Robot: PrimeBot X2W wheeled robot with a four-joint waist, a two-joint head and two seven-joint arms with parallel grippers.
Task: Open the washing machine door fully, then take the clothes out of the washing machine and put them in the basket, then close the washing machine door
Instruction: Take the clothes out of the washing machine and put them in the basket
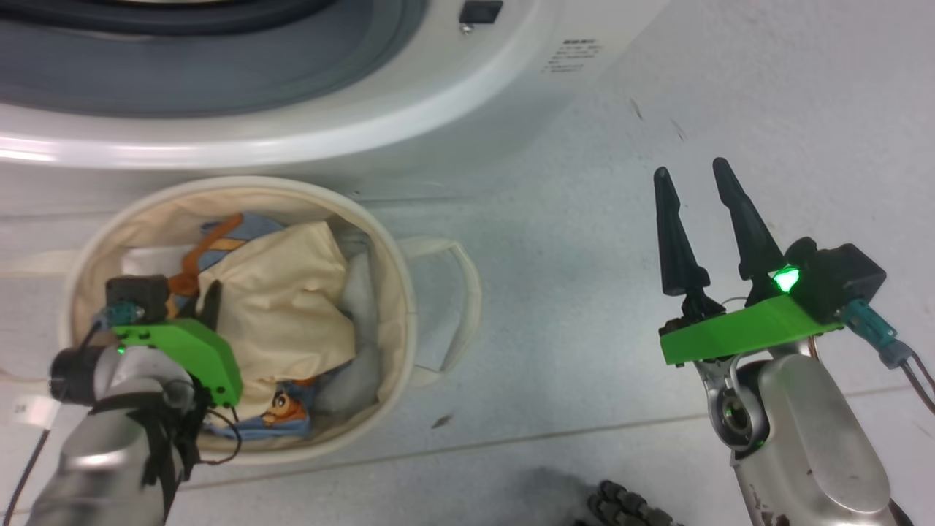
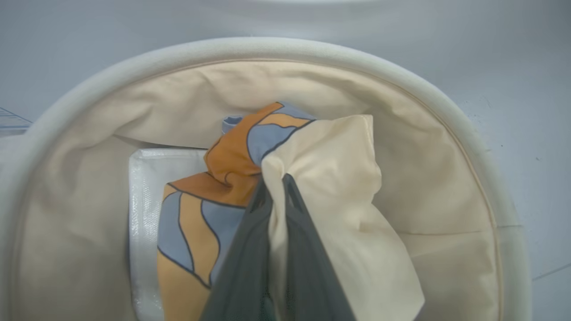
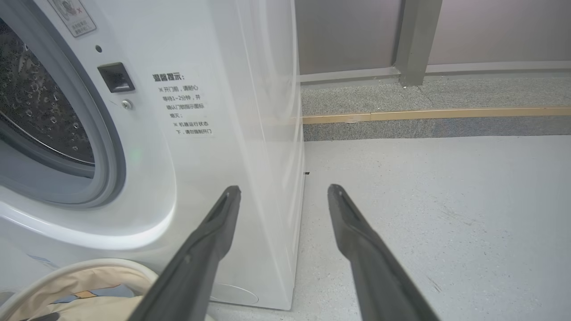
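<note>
On the floor (image 1: pixel 584 219) just in front of the washing machine (image 1: pixel 409 95) stands the basket (image 1: pixel 406 292), its far rim close to the machine's lower front edge and one looped handle (image 1: pixel 462 292) sticking out on the robot's right. The clothes (image 1: pixel 285 307) lie inside it: a cream-yellow piece is heaped on top, and blue fabric with orange prints shows at the far and near sides of the basket. A flat white sheet (image 2: pixel 142 200) lies beneath them against the basket's left wall.

The left gripper (image 1: pixel 208 299) reaches down into the basket from its near left rim. From the left wrist, its two dark fingers (image 2: pixel 250 249) are pressed together on a fold of the cream-yellow cloth, with the orange and blue fabric bunched just beside the tips.

The right gripper (image 1: pixel 690 168) hangs over bare floor well to the right of the basket, its fingers spread apart and holding nothing. From the right wrist, it points past the machine's front right corner. The grey rubber ring (image 3: pixel 107 147) and perforated steel drum (image 3: pixel 40 111) show at the left, with a small black latch slot (image 3: pixel 116 76) and a printed label (image 3: pixel 187 104) beside the opening.
</note>
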